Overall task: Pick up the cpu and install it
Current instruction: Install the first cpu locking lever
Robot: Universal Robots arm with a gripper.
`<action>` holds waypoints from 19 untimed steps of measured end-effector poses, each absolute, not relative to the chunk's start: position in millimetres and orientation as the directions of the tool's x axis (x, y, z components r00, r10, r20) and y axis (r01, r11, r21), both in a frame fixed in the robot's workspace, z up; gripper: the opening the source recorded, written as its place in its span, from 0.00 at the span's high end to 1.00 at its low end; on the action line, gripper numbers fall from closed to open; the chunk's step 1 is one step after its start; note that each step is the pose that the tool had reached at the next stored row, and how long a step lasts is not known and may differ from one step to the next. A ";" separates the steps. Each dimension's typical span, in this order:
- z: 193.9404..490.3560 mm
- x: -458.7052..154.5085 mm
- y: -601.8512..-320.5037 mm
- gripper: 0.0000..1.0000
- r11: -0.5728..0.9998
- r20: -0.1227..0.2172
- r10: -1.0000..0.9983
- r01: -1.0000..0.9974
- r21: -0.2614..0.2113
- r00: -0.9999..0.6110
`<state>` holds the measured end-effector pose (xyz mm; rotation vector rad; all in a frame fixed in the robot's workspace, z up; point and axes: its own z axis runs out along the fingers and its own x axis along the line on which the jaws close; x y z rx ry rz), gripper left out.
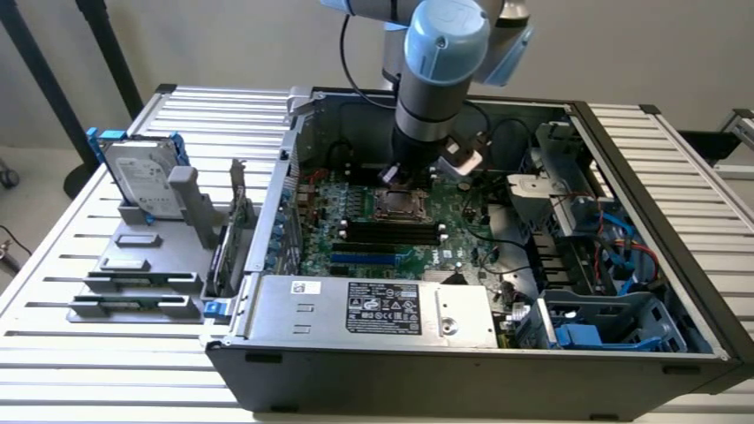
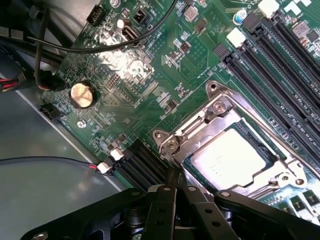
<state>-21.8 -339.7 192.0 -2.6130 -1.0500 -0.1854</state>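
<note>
From my remote station I found the end effector (image 2: 172,192) closed, its black fingers pressed together with nothing visibly held between them. Just beyond the fingertips lay the socket's metal load frame (image 2: 215,127), and within it the cpu (image 2: 227,157) sat flat, silver top up, already seated in the motherboard (image 2: 150,65). The chip is square, so no long axis governed the approach. Farther off ran the black memory slots (image 2: 280,60). In the exterior view the end effector (image 1: 407,177) hung directly above the socket (image 1: 398,203).

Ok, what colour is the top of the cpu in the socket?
Dull silver, glaring pale under the light. The cpu shows best in the wrist view.
</note>
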 end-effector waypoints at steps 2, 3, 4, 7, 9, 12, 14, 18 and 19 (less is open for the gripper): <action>191.9 -21.1 -340.5 0.89 -0.679 0.236 0.650 0.692 -0.246 0.722; 191.9 -20.8 -340.9 0.89 -0.678 0.237 0.650 0.692 -0.248 0.722; 191.9 -20.6 -341.2 0.89 -0.678 0.238 0.649 0.692 -0.249 0.722; 191.9 -19.6 -342.6 0.89 -0.675 0.243 0.647 0.691 -0.257 0.723; 192.0 -19.0 -343.8 0.89 -0.674 0.247 0.645 0.691 -0.263 0.723; 191.9 -18.2 -345.5 0.89 -0.671 0.251 0.643 0.690 -0.270 0.723; 191.9 -17.7 -346.5 0.89 -0.669 0.256 0.641 0.690 -0.276 0.724; 191.9 -17.0 -348.7 0.89 -0.665 0.265 0.637 0.690 -0.286 0.724; 191.8 -16.9 -349.2 0.89 -0.664 0.266 0.637 0.690 -0.288 0.724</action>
